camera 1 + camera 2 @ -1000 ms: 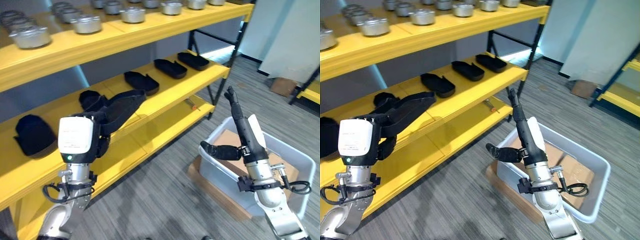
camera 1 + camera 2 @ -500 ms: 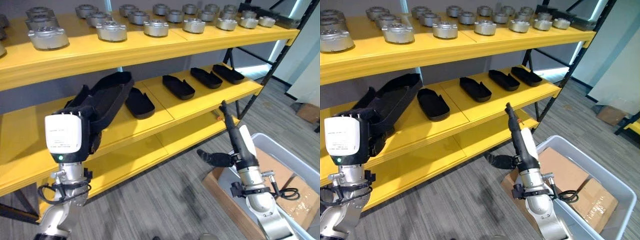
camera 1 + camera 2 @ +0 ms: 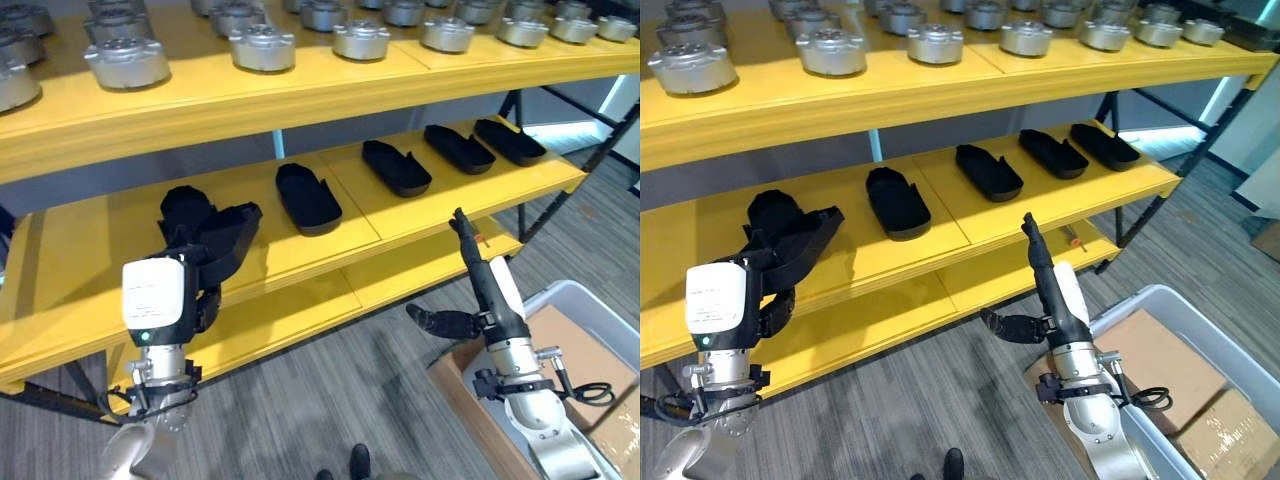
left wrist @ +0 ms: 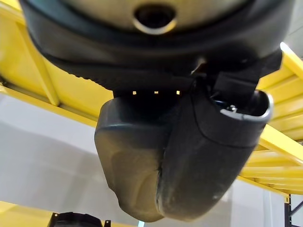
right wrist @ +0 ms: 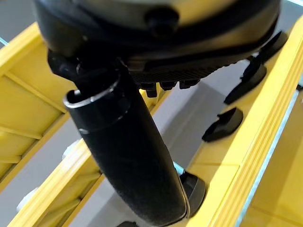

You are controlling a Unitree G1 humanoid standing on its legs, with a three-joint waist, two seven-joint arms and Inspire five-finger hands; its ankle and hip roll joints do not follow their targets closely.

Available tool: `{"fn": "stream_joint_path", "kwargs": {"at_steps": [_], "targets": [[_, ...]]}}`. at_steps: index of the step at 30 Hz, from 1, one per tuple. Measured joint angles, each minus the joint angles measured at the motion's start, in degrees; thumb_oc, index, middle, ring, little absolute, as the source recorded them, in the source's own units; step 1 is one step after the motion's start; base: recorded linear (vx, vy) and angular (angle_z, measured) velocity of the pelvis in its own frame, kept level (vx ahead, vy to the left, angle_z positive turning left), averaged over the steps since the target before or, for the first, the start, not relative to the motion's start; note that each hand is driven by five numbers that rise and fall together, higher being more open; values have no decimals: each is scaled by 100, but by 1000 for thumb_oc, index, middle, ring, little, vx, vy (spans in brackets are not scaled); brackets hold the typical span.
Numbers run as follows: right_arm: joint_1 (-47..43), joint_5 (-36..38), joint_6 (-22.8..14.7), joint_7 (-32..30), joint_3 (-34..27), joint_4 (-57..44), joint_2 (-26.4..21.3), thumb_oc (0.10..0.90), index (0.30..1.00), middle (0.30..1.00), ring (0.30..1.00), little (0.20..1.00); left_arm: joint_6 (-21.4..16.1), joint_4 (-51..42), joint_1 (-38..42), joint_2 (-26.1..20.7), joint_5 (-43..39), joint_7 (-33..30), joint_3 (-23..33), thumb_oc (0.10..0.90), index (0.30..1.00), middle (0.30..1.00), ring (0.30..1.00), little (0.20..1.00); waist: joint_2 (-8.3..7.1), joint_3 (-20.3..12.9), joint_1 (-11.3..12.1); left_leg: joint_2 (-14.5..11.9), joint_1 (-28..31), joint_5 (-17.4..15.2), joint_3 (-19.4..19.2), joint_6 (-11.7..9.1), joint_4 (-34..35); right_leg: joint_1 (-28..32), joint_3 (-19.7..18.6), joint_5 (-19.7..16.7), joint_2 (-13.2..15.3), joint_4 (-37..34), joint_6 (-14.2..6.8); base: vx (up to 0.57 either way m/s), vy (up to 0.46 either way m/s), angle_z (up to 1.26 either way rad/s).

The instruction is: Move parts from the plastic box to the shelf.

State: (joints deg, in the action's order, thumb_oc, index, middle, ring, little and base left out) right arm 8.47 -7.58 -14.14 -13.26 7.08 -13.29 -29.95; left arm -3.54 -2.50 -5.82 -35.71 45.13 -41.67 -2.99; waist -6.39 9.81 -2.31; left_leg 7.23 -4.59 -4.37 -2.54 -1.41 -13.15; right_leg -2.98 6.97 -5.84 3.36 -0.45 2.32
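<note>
On the left, our left hand (image 3: pixel 205 262) is raised before the middle shelf (image 3: pixel 400 215) and carries a black part (image 3: pixel 232 240); in the left wrist view the part (image 4: pixel 142 165) lies against the palm with the thumb (image 4: pixel 222 142) curled over it, so the fingers are closed around it. The part's far end reaches over the shelf's front edge, just beside another black part (image 3: pixel 185 210) already lying on the shelf. Further right on the same level we note four more black parts in a row (image 3: pixel 308 197), (image 3: pixel 396 166), (image 3: pixel 458 147), (image 3: pixel 510 140), each apart from its neighbour. Above, the top shelf (image 3: pixel 300 95) carries rows of round metal parts (image 3: pixel 262 46). A small orange-handled tool (image 3: pixel 1072 240) lies on the bottom shelf. At centre right, our right hand (image 3: pixel 480 295) is held upright, fingers (image 3: pixel 465 245) straight and pressed together, thumb (image 3: pixel 435 320) standing out to the side, holding nothing. At far right the plastic box (image 3: pixel 1160 300) stands on the floor with cardboard (image 3: pixel 1150 360) inside it.
</note>
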Motion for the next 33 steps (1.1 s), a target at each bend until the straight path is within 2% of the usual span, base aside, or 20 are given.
{"fn": "stream_joint_path", "kwargs": {"at_steps": [1,2,3,4,6,7,8,9,10,11,12,13,16,17,18,19,22,26,30,33], "targets": [[-5,6,-17,4,-44,31,53,900,1000,1000,1000,1000,-161,-8,68,-101,-54,-20,10,400,300,300,300,300,-95,93,-68,-928,-381,-394,-227,-109,-746,1,103,210,20,88,55,74,164,58],[-5,30,-13,1,-57,45,111,900,1000,1000,1000,1000,-196,-21,60,-149,-96,-14,41,400,300,300,300,300,-179,140,-26,-1540,-329,-424,-339,-115,-725,-90,101,346,-20,264,118,64,122,29],[-6,108,-38,2,-98,38,111,900,1000,1000,1000,1000,-193,-25,42,-122,-185,-23,47,400,300,300,300,300,-232,189,31,-2005,-202,-353,-283,-249,-442,-151,11,440,1,443,68,61,154,-16],[-5,114,-56,-4,-172,21,91,900,1000,1000,1000,1000,-191,-17,18,-63,-221,-22,45,400,300,300,300,300,-224,209,73,-2313,-98,-285,-247,-275,-95,-237,-92,501,91,606,5,92,287,-17],[-22,225,-65,-32,-360,30,92,900,1000,1000,1000,1000,-284,64,116,-25,-231,-17,35,400,300,300,300,300,-61,288,-21,-2930,-23,52,-151,-625,280,-307,-74,670,165,861,-261,113,353,6],[-25,284,-58,-78,-381,36,95,900,1000,1000,1000,1000,-289,70,148,-5,-284,-17,36,400,300,300,300,300,-19,286,-46,-3223,-32,188,-262,-707,438,-401,-32,766,214,1068,-348,98,313,22],[-9,334,-59,-179,-426,38,91,900,1000,1000,1000,1000,-285,73,225,66,-430,-12,22,400,300,300,300,300,48,320,-148,-3658,-38,370,-634,-749,711,-528,3,932,403,1466,-484,116,316,25],[20,335,-57,-208,-468,38,83,900,1000,1000,1000,1000,-275,72,271,121,-462,-13,-23,400,300,300,300,300,98,324,-217,-3787,-45,478,-845,-775,830,-545,23,1029,539,1628,-621,170,401,37],[122,330,-56,-255,-592,4,12,900,1000,1000,1000,1000,-290,1,304,127,-553,-13,-265,400,300,300,300,300,400,256,-259,-3662,73,675,-946,-815,1053,-482,15,1057,793,1656,-961,218,403,19],[171,328,-57,-304,-664,-30,-94,900,1000,1000,1000,1000,-317,-80,307,132,-550,-13,-387,400,300,300,300,300,657,183,-241,-3459,174,680,-955,-714,1189,-427,7,980,869,1535,-1197,160,273,-1],[208,316,-44,-328,-652,15,-2,900,1000,1000,1000,1000,-410,-98,319,61,-547,-13,-415,400,300,300,300,300,689,116,-178,-3172,213,1133,-753,-1385,1274,-313,-83,861,1049,1390,-1435,116,186,10],[375,323,-20,-334,-547,5,218,900,1000,1000,1000,1000,-395,-89,373,-25,-555,-2,-415,400,300,300,300,300,425,83,-203,-2775,252,1078,-741,-1225,1258,-146,-93,741,1374,1183,-1376,99,184,27],[693,299,-39,-270,-267,-30,380,900,1000,1000,1000,1000,-342,-98,400,-150,-672,-4,-365,400,300,300,300,300,204,-31,-40,-2369,281,1005,-718,-990,1277,117,152,38,1590,883,-1167,149,266,36],[684,302,-30,-274,-256,-29,539,900,1000,1000,1000,1000,-310,-97,421,-197,-672,-5,-365,400,300,300,300,300,161,-59,-9,-2255,286,959,-670,-916,1238,261,186,-230,1684,719,-1195,96,183,32],[562,294,-36,-279,-210,-32,578,900,1000,1000,1000,1000,-271,-102,441,-204,-681,-30,-307,400,300,300,300,300,193,-41,77,-2151,377,939,-679,-837,1275,183,165,-215,1821,875,-1333,100,167,31],[485,235,-43,-277,-199,-35,581,900,1000,1000,1000,1000,-265,-103,444,-218,-704,-40,-250,400,300,300,300,300,133,-80,102,-2081,388,897,-676,-767,1266,189,144,-73,1744,864,-1458,123,206,26],[357,79,-42,-288,-190,-40,547,900,1000,1000,1000,1000,-151,-98,437,-181,-842,-54,-163,400,300,300,300,300,-37,-217,229,-1792,434,841,-724,-696,1297,415,429,-109,1867,472,-1460,74,100,3],[312,76,7,-285,-187,-21,540,900,1000,1000,1000,1000,-150,-99,405,-135,-833,-57,-165,400,300,300,300,300,-91,-251,260,-1777,406,858,-738,-726,1348,458,456,-112,1852,267,-1505,67,45,-3],[417,78,51,-273,-186,-21,520,900,1000,1000,1000,1000,-131,-97,281,-123,-818,-51,-221,400,300,300,300,300,-248,-358,234,-1800,350,895,-826,-788,1359,452,461,69,1833,28,-1714,59,4,-14],[554,81,112,-208,-184,24,452,900,1000,1000,1000,1000,-46,-64,205,-98,-762,-38,-386,400,300,300,300,300,-219,-376,133,-1956,272,919,-802,-786,1395,427,472,142,1680,17,-1712,36,-27,1]]}}
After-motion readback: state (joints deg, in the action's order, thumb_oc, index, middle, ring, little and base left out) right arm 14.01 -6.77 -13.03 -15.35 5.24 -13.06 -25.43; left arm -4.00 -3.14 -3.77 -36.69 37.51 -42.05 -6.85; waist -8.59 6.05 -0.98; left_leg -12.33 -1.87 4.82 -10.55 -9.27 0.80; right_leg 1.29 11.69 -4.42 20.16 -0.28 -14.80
